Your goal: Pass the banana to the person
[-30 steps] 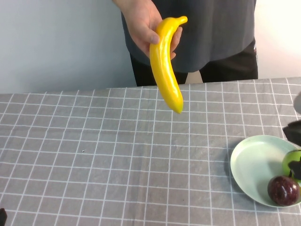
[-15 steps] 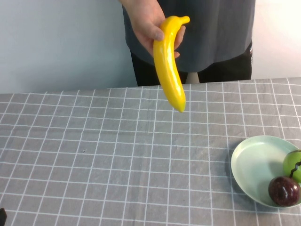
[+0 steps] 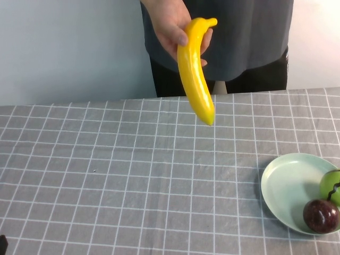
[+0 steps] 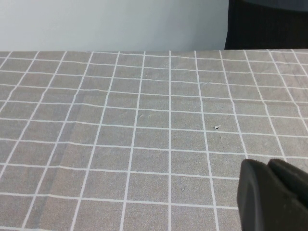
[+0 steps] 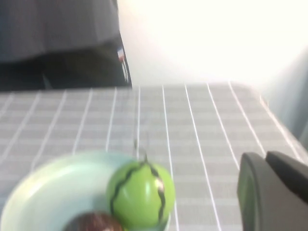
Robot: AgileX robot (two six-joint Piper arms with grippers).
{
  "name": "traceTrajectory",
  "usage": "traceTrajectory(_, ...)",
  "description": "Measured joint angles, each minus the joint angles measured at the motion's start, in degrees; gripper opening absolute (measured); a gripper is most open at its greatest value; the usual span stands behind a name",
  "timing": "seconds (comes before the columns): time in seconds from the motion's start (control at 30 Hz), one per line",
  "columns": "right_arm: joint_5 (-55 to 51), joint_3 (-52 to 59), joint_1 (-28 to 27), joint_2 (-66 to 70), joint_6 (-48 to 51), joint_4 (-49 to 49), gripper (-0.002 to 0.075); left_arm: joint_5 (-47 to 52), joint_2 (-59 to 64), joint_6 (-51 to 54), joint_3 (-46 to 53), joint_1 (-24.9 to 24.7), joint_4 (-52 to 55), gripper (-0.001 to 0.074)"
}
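The person [image 3: 239, 37], in a dark grey shirt and black trousers, stands behind the table and holds the yellow banana [image 3: 195, 71] by its top end, hanging down above the table's far edge. No gripper touches it. My left gripper [image 4: 267, 166] is shut and empty, well above the checked cloth at the near left; only a dark corner of it shows in the high view [image 3: 2, 243]. My right gripper [image 5: 264, 156] is shut and empty beside the plate, outside the high view. The person's dark clothes show in the right wrist view [image 5: 57, 43].
A pale green plate [image 3: 284, 186] at the near right holds a small green watermelon [image 3: 330, 186] and a dark purple fruit [image 3: 320, 215]; both also show in the right wrist view, the purple fruit foremost. The grey checked tablecloth [image 3: 106, 175] covers the table.
The person's hand has shifted the banana slightly to the right. My right arm, seen at the right edge a second ago, has drawn back out of the high view.
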State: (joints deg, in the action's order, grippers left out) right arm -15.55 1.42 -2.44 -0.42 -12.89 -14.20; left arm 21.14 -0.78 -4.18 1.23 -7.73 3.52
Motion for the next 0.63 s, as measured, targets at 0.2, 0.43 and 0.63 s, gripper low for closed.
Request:
traceTrajectory(0.2,-6.4,0.0,0.0,0.0,-0.2,0.8,-0.0006,0.0,0.0,0.0,0.0,0.0,0.0,-0.0005)
traceTrajectory(0.43,-6.4,0.0,0.0,0.0,-0.3,0.8,-0.0006,0.0,0.0,0.0,0.0,0.0,0.0,-0.0005)
traceTrajectory(0.63,-6.4,0.0,0.0,0.0,-0.3,0.8,-0.0006,0.0,0.0,0.0,0.0,0.0,0.0,-0.0004)
